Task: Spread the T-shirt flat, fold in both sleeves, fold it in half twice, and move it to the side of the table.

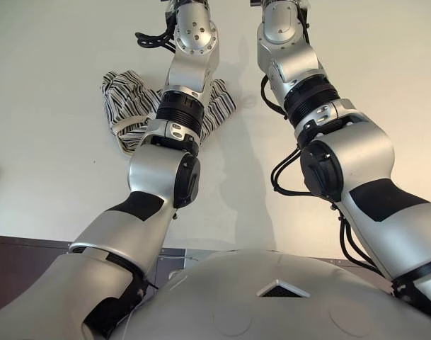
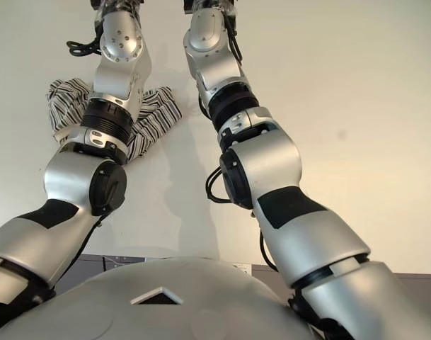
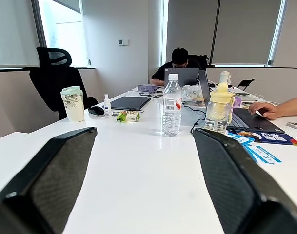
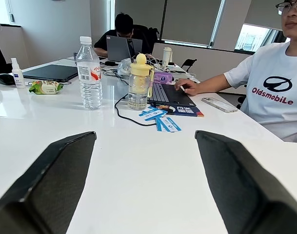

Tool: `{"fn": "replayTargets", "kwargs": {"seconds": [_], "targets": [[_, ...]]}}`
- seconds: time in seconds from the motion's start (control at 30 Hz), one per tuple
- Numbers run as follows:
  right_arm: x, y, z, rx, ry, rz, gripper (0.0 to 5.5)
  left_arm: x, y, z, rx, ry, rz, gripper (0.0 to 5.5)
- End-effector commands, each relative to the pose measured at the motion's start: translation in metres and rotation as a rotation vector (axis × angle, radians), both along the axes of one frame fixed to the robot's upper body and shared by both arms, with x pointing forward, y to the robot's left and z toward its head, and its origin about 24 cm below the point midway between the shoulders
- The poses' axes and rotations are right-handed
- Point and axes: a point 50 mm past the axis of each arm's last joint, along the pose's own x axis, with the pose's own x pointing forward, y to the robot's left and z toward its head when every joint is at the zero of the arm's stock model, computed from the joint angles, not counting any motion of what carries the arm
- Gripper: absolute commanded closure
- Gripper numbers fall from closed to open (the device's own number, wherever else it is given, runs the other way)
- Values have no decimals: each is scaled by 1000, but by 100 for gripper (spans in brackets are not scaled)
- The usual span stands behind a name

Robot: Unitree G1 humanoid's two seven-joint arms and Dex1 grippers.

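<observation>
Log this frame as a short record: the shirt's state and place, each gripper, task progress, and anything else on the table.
shirt: black-and-white striped T-shirt, bunched up, not spread
shirt place: on the white table, on the robot's left, partly under the left forearm
left gripper: jaws wide apart, nothing between them
right gripper: jaws wide apart, nothing between them
task progress: no fold visible; spreading not yet done
other items: clear plastic water bottle and yellow-capped drinking bottle, upright farther along the table
</observation>
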Motion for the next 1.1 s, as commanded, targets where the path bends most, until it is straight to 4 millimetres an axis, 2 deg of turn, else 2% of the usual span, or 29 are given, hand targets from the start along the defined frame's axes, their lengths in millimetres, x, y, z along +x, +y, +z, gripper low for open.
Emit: {"fn": "replayTargets", "kwargs": {"seconds": [0.03,0.13,0.5,1.1], "targets": [[0,4,1,2,12,-1,176,6,-5,16,9,-28,-24,183],[1,-1,5,13,-14,-32,176,7,-9,21,12,-41,-43,183],[1,-3,1,19,10,-3,176,3,-19,21,-9,-52,-85,183],[1,0,3,-21,3,12,176,5,-14,20,-32,-37,-63,183]]}}
